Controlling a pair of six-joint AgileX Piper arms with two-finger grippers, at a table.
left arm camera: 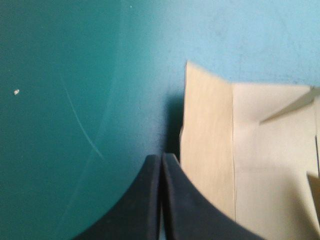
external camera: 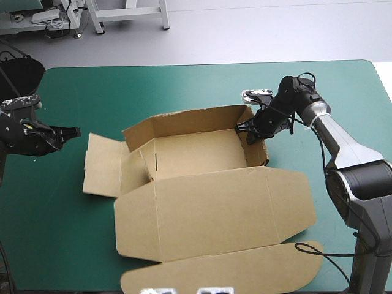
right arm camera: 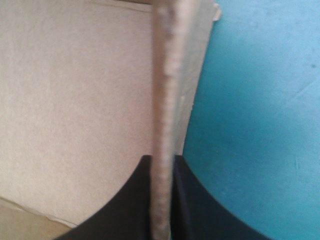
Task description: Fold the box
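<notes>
At the left edge of the high view the left gripper [external camera: 75, 131] hovered over the teal-green cover [external camera: 184, 86], its black fingers pressed together into one point and holding nothing. It pointed toward the box [external camera: 202, 208] and stood a little apart from it. In the left wrist view the same gripper [left arm camera: 161, 161] showed its tips meeting, with the edge of the brown board [left arm camera: 210, 150] just beside and ahead of them.

The box lay at the centre of the high view. Its left side panel [external camera: 101, 165] lay flat on the cover, and the wall next to it [external camera: 136, 160] looked only half raised. The far wall [external camera: 196, 119] stood up, as did the right wall [external camera: 257, 150].

The right gripper [external camera: 246, 130], right of centre in the high view, pinched the top of that right wall near the far corner. The right wrist view confirmed it, with the board's edge [right arm camera: 164, 75] running up between the nearly closed fingers.

The lid [external camera: 214, 211] lay spread flat toward the lower part of the high view, and its rounded tuck flap [external camera: 226, 272] was near the bottom edge.

By my reckoning the fold was roughly half done. Two walls were up, while the left side remained to be raised and tucked before the tray would hold its shape.
</notes>
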